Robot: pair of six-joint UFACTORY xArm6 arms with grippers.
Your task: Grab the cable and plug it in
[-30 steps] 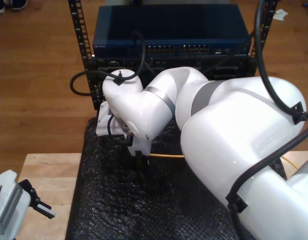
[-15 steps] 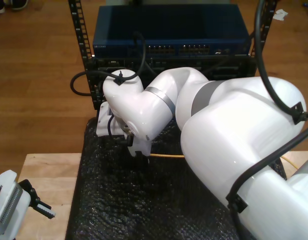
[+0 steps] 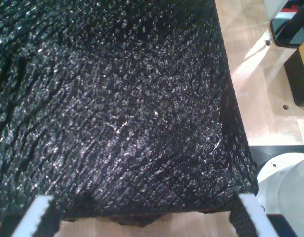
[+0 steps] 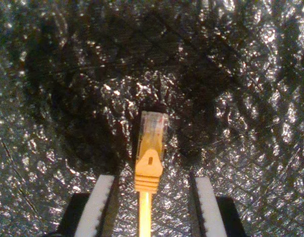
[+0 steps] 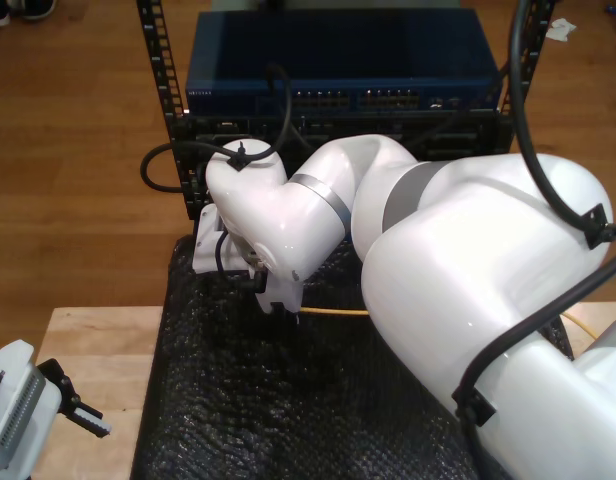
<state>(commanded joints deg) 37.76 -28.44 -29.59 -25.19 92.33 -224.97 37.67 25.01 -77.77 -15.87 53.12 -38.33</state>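
- Second wrist view: the cable (image 4: 145, 207) lies on the black bubble-wrap mat (image 4: 53, 98), its clear plug (image 4: 153, 129) and orange boot between the white pads (image 4: 99, 205) of our second gripper (image 4: 152, 207). The jaws stand apart, a gap on each side of the cable; nothing is gripped.
- Exterior view: the plug is hidden behind the white wrist; a yellow run of cable (image 5: 333, 312) leads off toward 3 o'clock from our second gripper (image 5: 275, 308).
- First wrist view: our first gripper (image 3: 144, 217) has its pads (image 3: 36, 210) spread wide over the mat's edge (image 3: 142, 123), holding nothing, with light wooden table (image 3: 250, 64) beside.
- Exterior view: our first gripper (image 5: 83, 415) is at 8 o'clock, over the table.
- The second arm (image 5: 468, 290) reaches from 4 o'clock to the centre, wrist bent down onto the mat.
- A blue network switch (image 5: 338, 70) sits in the rack at 12 o'clock.
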